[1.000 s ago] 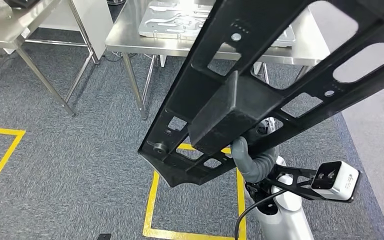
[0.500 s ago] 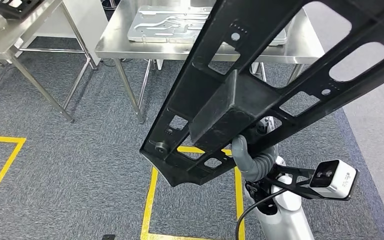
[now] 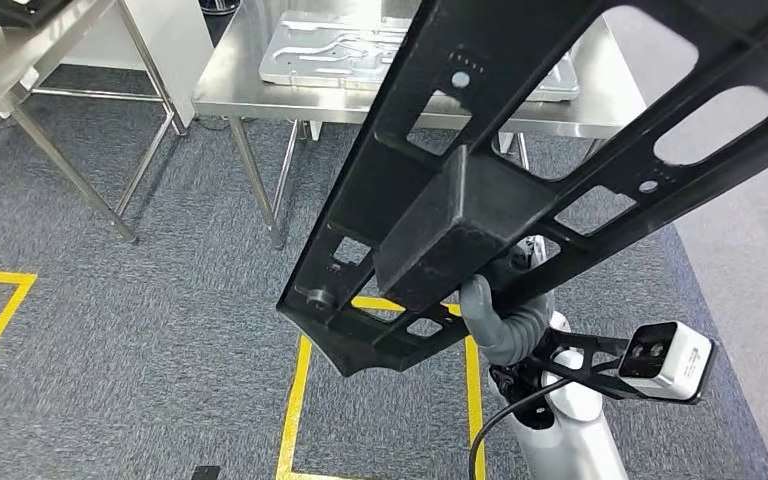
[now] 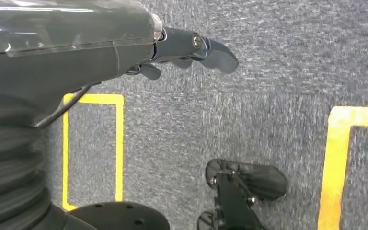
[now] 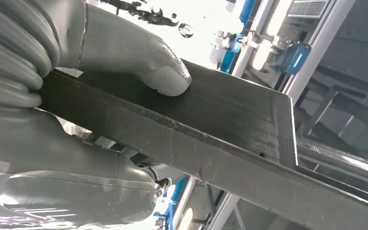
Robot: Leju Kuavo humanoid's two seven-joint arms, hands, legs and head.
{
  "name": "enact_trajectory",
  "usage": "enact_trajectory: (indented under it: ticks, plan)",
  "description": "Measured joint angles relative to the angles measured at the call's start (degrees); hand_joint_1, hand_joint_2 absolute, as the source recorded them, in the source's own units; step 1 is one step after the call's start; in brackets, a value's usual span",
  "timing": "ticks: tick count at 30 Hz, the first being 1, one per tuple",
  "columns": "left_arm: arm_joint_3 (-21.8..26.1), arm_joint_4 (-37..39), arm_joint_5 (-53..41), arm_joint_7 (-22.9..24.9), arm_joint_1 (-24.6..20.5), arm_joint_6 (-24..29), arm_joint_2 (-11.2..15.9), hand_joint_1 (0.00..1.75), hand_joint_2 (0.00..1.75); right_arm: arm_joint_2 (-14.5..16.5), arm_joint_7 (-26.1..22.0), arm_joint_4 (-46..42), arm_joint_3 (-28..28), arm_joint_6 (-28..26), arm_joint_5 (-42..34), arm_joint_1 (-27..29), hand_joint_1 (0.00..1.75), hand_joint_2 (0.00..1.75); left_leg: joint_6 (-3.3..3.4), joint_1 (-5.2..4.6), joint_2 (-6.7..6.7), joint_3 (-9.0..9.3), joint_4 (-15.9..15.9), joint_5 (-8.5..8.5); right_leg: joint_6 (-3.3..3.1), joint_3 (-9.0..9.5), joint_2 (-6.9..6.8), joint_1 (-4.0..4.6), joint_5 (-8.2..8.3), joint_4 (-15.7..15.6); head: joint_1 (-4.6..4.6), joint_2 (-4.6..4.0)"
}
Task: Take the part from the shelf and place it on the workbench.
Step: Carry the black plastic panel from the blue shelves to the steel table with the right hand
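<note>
A long black frame part (image 3: 460, 215) with cut-out windows and a boxy block at its middle slants across the head view. My right hand (image 3: 495, 325) grips it from underneath, close to its lower end. In the right wrist view the grey thumb (image 5: 143, 62) presses on the flat black face of the part (image 5: 230, 124). The steel workbench (image 3: 250, 85) stands ahead, beyond the part, with a silvery pressed plate (image 3: 320, 50) lying on it. My left hand (image 4: 187, 45) hangs over the grey carpet, fingers apart and holding nothing.
A second steel table (image 3: 0, 60) stands at the far left with a dark object (image 3: 10, 8) on it. Both tables have thin legs (image 3: 255, 180) down to the carpet. Yellow tape lines (image 3: 295, 400) mark the floor. Smooth grey flooring (image 3: 750, 280) runs along the right.
The whole picture has shifted a little, so the camera has moved: the workbench now sits slightly further left. The part stays in my right hand in the same pose.
</note>
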Motion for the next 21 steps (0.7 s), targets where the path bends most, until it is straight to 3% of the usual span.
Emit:
enact_trajectory:
  ticks: [1, 2, 3, 5, 6, 8, 11, 13, 16, 17, 18, 21]
  plan:
    - [0.0, 0.0, 0.0, 0.0, 0.0, 0.0, 0.0, 0.0, 1.75, -0.1, 0.0, 0.0, 0.0, 0.0, 0.0, 0.1, 1.75, 1.75, 0.0, 0.01, 0.0, 0.05, 0.0, -0.11, 0.22, -1.86, -0.02, -0.2, -0.75, 3.1, 0.0, 0.01]
    - [0.0, 0.0, 0.0, 0.0, 0.1, 0.0, 0.0, 0.0, 1.75, -0.1, 0.0, 0.0, 0.0, 0.0, 0.0, 0.1, 1.75, 1.75, -0.06, 0.03, -0.01, 0.15, 0.1, -0.25, 0.4, -2.86, -0.04, -0.4, -0.35, 4.3, 0.0, 0.0]
    - [0.0, 0.0, 0.0, 0.0, 0.1, 0.0, 0.0, 0.0, 1.75, -0.2, 0.0, 0.0, 0.0, 0.0, 0.0, 0.2, 1.75, 1.75, -0.17, 0.08, -0.04, 0.33, 0.2, -0.45, 0.53, -2.62, -0.07, -0.59, 1.24, 3.1, 0.01, -0.01]
    - [0.0, 0.0, 0.0, 0.0, 0.1, 0.0, 0.0, 0.0, 1.75, -0.2, 0.0, 0.0, 0.0, 0.1, 0.0, 0.1, 1.75, 1.75, -0.58, 0.19, -0.13, 0.86, 0.4, -1.0, 0.61, 0.59, -0.24, -0.9, 5.74, -4.2, 0.02, 0.0]
    - [0.0, 0.0, 0.0, 0.0, 0.1, 0.0, 0.0, 0.0, 1.75, -0.2, 0.0, 0.0, 0.0, 0.1, 0.0, 0.0, 1.75, 1.75, -0.89, 0.14, -0.18, 1.05, 0.6, -1.3, 0.53, 2.23, -0.32, -0.84, 7.15, -7.8, 0.02, 0.0]
    - [0.0, 0.0, 0.0, 0.0, 0.1, 0.0, 0.0, 0.0, 1.75, -0.3, 0.0, 0.0, 0.1, 0.1, 0.0, -0.1, 1.75, 1.75, -1.61, -0.04, -0.21, 1.23, 0.6, -1.66, 0.1, 3.74, -0.35, -0.58, 7.74, -11.2, -0.04, 0.0]
    - [0.0, 0.0, 0.0, 0.0, 0.0, 0.0, 0.0, 0.0, 1.75, -0.3, 0.0, 0.0, 0.1, 0.1, -0.2, -0.2, 1.75, 1.75, -2.64, 0.01, -0.14, 1.44, 0.6, -2.08, -1.01, 4.06, -0.14, -0.53, 7.53, -11.6, -0.16, 0.01]
    - [0.0, 0.0, 0.0, -0.1, 0.0, 0.0, 0.0, 0.0, 1.75, -0.3, 0.0, 0.0, 0.1, 0.2, -0.3, -0.3, 1.75, 1.75, -3.08, 0.14, -0.14, 0.01, 4.0, -3.93, -1.87, 4.63, -0.21, -0.67, 7.36, -12.0, -0.4, 0.01]
    - [0.0, 0.0, 0.0, -0.1, 0.2, -0.1, 0.0, 0.0, 1.75, -0.3, 0.0, 0.0, 0.1, 0.2, -0.4, -0.3, 1.75, 1.75, -3.33, 0.19, -0.14, -6.07, 15.3, -8.13, -2.68, 5.21, -0.25, -0.35, 6.78, -12.0, -0.64, 0.0]
    - [0.0, 0.0, 0.0, -0.1, 0.3, -0.1, 0.0, 0.0, 1.75, -0.3, 0.0, 0.0, 0.1, 0.2, -0.4, -0.3, 1.75, 1.75, -3.3, 0.18, -0.13, -7.44, 17.2, -8.06, -2.78, 5.46, -0.17, -0.21, 6.54, -11.9, -0.66, 0.0]
    - [0.0, 0.0, 0.0, -0.1, 0.4, -0.2, 0.0, 0.0, 1.75, -0.3, 0.0, 0.0, 0.1, 0.2, -0.4, -0.3, 1.75, 1.75, -3.16, 0.17, -0.14, -7.69, 16.9, -6.76, -2.8, 5.8, -0.06, -0.08, 6.27, -11.9, -0.66, -0.01]
    - [0.0, 0.0, 0.0, -0.1, 0.4, -0.2, 0.1, 0.0, 1.75, -0.3, 0.0, 0.0, 0.1, 0.2, -0.4, -0.3, 1.75, 1.75, -2.02, -0.24, -0.15, -3.66, 6.4, -0.24, -2.5, 7.13, 0.18, 0.2, 5.23, -11.9, -0.62, -0.02]
